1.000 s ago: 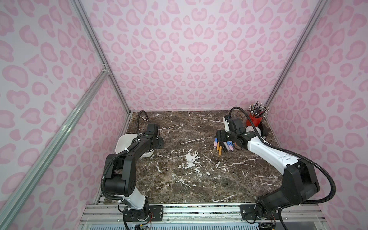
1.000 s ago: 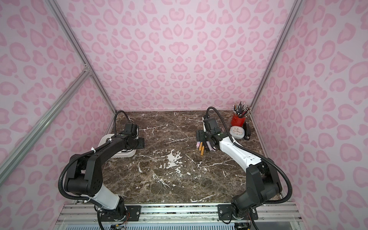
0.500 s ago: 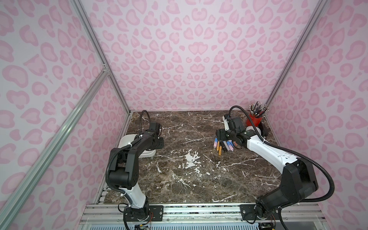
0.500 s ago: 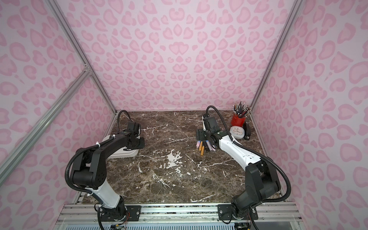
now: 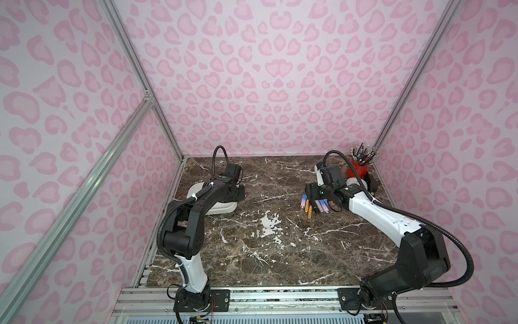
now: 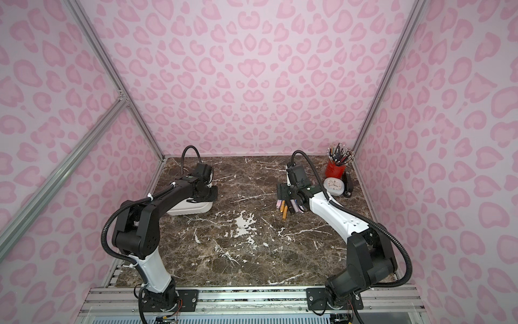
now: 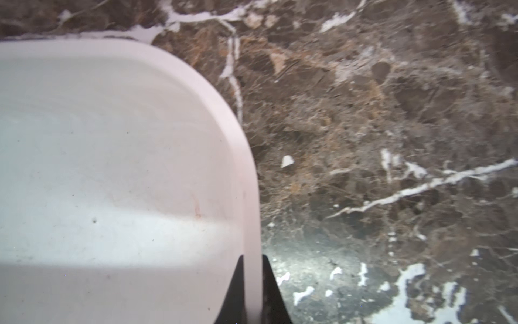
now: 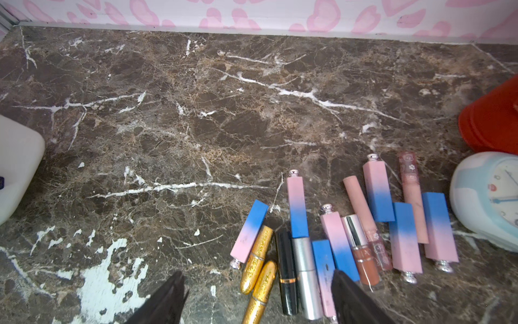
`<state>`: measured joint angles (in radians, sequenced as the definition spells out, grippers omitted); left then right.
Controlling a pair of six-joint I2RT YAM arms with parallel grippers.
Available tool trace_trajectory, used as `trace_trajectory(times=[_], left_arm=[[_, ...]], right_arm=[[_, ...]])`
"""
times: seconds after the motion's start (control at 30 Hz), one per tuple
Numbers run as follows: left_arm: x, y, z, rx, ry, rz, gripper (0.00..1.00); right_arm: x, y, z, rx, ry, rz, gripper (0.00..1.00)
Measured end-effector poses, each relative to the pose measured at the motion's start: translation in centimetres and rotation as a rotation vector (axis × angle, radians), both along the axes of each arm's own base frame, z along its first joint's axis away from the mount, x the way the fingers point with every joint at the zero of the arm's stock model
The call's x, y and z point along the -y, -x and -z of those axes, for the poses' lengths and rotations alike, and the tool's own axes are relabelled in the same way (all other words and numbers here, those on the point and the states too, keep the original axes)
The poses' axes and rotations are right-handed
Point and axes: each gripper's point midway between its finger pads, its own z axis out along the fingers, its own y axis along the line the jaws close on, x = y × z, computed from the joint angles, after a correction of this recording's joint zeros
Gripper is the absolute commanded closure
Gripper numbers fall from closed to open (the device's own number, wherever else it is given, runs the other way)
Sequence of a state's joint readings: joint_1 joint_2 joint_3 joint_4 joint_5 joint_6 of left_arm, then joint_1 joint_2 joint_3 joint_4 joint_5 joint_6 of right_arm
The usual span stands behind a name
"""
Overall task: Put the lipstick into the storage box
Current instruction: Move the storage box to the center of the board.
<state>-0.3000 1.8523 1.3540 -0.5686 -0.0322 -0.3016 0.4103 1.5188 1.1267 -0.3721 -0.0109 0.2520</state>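
Note:
The storage box (image 5: 221, 209) (image 6: 193, 209) is a white low tub at the table's left side. My left gripper (image 7: 252, 256) is shut on its rim (image 7: 249, 196), one black finger inside the wall and one outside. The box floor that shows in the left wrist view is bare. Several lipsticks (image 5: 314, 206) (image 6: 286, 209) lie in a loose pile right of centre: pink-and-blue tubes (image 8: 297, 207), two gold ones (image 8: 256, 261), a black one (image 8: 286, 269) and a silver one (image 8: 305, 277). My right gripper (image 8: 258, 273) (image 5: 311, 192) hovers open over the pile, holding nothing.
A red pen cup (image 5: 357, 169) (image 8: 493, 123) full of pens stands at the back right. Beside it sit a white clock (image 6: 333, 186) (image 8: 487, 196) and a black stapler (image 6: 348, 185). Pink patterned walls close in the table on three sides.
My left gripper has closed onto the box rim and its elbow has swung forward. The right gripper has stayed over the lipstick pile, its jaws a little narrower.

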Motion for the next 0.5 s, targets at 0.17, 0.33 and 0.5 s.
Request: trace_trajectory(times=[0.17,0.33,0.5], left_arm=[[5.2,-1.0,-0.5,0.004,0.055,0.042,0.97],[10.5,-0.1,0.2,-0.02,0.074,0.11,0.94],[14.6,1.9,2.1,-0.061,0.07,0.166,0.93]], right_arm=[[1.0,1.4,0.6,-0.016,0.008,0.029,0.16],[2.0,2.5,1.1,-0.035,0.032,0.055,0.16],[3.4,3.0,1.7,-0.07,0.058,0.117,0.18]])
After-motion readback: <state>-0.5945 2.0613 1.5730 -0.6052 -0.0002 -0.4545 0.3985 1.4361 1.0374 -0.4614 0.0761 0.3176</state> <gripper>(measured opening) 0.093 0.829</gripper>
